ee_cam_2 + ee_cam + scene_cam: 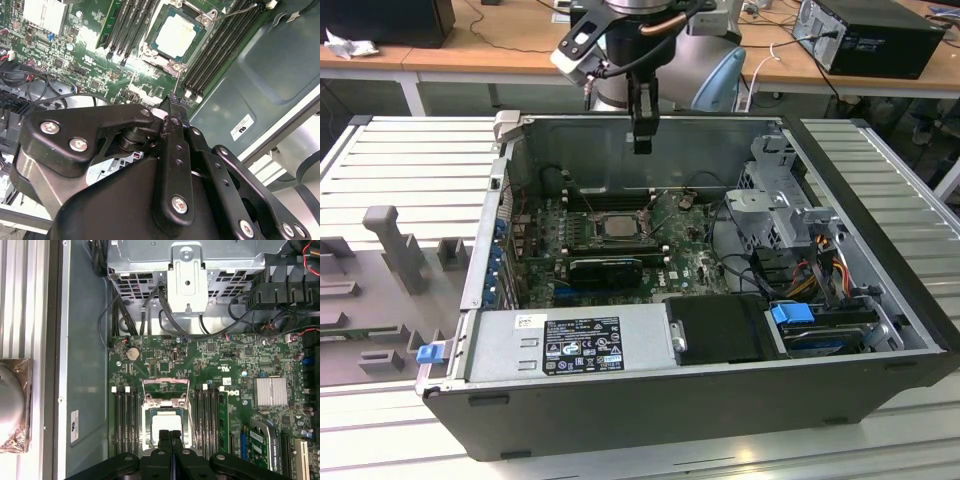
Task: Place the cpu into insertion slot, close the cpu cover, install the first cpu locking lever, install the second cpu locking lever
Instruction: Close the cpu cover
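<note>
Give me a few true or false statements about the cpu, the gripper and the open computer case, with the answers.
1. The cpu lies in its socket on the motherboard. True.
2. The gripper is gripping the cpu. False: it is shut on nothing and hangs above the board, apart from the chip.
3. Memory slots run along both sides of the socket. True.
4. The computer case has its side panel on. False: it lies open, and its inside shows from above.
</note>
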Available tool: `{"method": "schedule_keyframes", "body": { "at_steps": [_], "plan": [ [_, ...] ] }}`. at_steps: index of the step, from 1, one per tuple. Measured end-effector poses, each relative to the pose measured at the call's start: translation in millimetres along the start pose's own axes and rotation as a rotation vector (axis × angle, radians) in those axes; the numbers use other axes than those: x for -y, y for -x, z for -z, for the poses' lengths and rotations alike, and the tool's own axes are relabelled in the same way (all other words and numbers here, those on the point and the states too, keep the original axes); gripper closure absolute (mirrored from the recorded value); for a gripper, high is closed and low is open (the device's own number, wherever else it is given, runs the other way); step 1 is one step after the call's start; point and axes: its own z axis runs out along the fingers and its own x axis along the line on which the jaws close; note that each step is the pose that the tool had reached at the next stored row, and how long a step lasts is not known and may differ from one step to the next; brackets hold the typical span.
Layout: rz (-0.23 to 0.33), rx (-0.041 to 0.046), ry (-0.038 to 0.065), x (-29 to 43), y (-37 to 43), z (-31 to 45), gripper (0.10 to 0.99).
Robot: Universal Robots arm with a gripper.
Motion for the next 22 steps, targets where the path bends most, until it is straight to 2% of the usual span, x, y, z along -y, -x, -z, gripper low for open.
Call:
{"method": "schedule_keyframes", "body": {
  "at_steps": [2,9,13,18,22],
  "plan": [
    [0.000,0.0001,0.000,-2.2,0.0,-0.1,0.980],
    [0.000,0.0000,0.000,-22.7,-0.6,-2.4,0.980],
    [0.000,0.0001,0.000,-30.3,-0.8,-4.0,0.980],
    [0.000,0.0000,0.001,-30.9,-0.8,-5.8,0.980],
    [0.000,-0.0001,0.003,-30.1,-0.4,-14.0,0.980]
  ]
}}
